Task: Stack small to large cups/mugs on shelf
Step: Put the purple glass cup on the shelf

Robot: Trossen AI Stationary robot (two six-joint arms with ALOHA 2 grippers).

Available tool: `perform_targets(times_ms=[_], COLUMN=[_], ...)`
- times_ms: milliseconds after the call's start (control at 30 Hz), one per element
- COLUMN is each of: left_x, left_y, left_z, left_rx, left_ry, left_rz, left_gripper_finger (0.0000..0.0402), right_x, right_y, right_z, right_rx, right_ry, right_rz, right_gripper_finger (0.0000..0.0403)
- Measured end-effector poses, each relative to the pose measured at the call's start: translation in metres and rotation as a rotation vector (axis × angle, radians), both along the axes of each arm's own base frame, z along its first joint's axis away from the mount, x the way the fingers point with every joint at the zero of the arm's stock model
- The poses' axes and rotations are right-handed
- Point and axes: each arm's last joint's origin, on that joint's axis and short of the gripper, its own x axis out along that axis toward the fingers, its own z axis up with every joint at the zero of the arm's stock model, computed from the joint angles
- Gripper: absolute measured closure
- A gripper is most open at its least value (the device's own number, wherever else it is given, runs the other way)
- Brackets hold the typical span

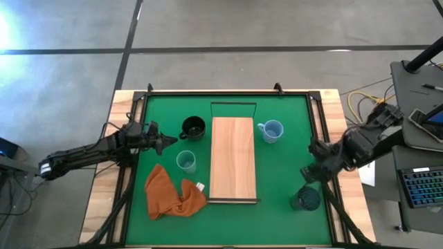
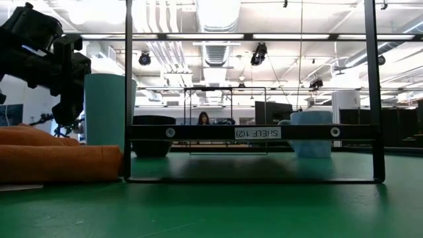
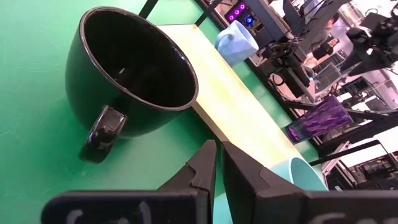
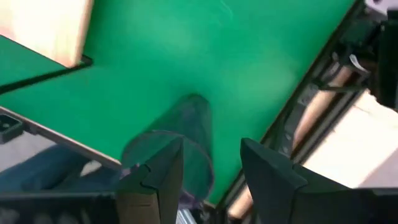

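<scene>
Green mat (image 1: 284, 166): four cups, one shelf (image 1: 232, 158).

Black mug (image 3: 127, 74) glossy ceramic-looking; shelf (image 1: 232, 158) pale smooth wood, thin black wire frame; orange cloth (image 1: 169, 194) soft, rumpled; mat (image 1: 284, 166) matt green.

Green mat (image 1: 284, 173) carries shelf (image 1: 232, 158), 4 cups (image 1: 185, 161), orange cloth (image 1: 173, 192).
</scene>
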Motion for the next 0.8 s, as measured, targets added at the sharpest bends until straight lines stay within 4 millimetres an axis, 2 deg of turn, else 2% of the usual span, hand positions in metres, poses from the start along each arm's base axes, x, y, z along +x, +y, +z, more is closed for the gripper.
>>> perform_targets(times_ms=[133, 367, 500, 800], left_x=[0.000, 0.001, 0.001, 0.001], left_y=[0.000, 0.000, 0.000, 0.001], left_z=[0.000, -0.001, -0.002, -0.003], left_rx=[0.000, -0.006, -0.009, -0.010], left_ry=[0.001, 0.015, 0.021, 0.025], left_rz=[0.000, 0.000, 0.001, 0.001], left_gripper_finger=[0.0391, 0.0391, 0.0391, 0.0391], right_x=[0.003, 0.000, -0.004, 0.003], right_y=[0.020, 0.062, 0.071, 0.082], right_z=[0.001, -0.024, -0.031, -0.049], right_rx=[-0.058, -0.130, -0.156, -0.222], right_ry=[-0.018, 0.096, 0.114, 0.156], right_rz=[0.020, -0.020, -0.108, -0.112], right_gripper_finger=[0.0250, 0.0250, 0.0250, 0.0250])
